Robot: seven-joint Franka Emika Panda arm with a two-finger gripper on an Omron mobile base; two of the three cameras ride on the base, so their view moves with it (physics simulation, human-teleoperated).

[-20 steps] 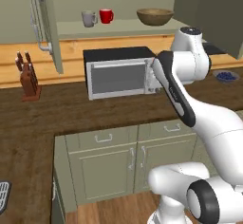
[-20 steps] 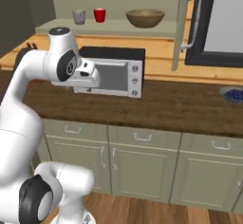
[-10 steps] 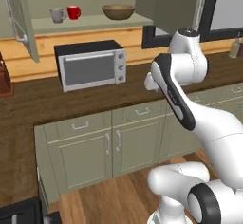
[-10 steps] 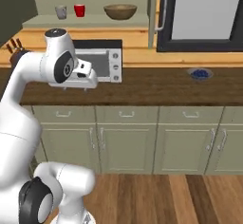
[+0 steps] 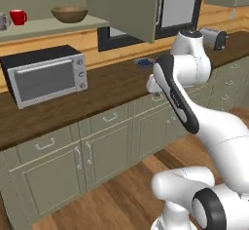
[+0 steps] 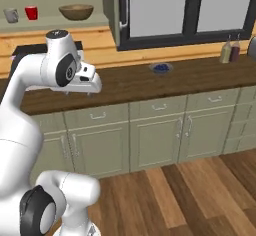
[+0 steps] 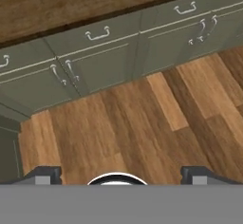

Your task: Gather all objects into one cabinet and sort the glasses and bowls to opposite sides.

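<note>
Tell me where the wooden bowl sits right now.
The wooden bowl rests on the open cabinet shelf above the microwave, at the upper left of both base views, with the red mug to its left.

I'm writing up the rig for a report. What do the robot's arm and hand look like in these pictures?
The arm is made of glossy white, rounded segments with dark grey to black rings and caps at the joints, rising from a white rounded base. No cables are visible. The hand is a white, blocky piece; in the hand view its two small dark grey finger tips are squared off.
</note>
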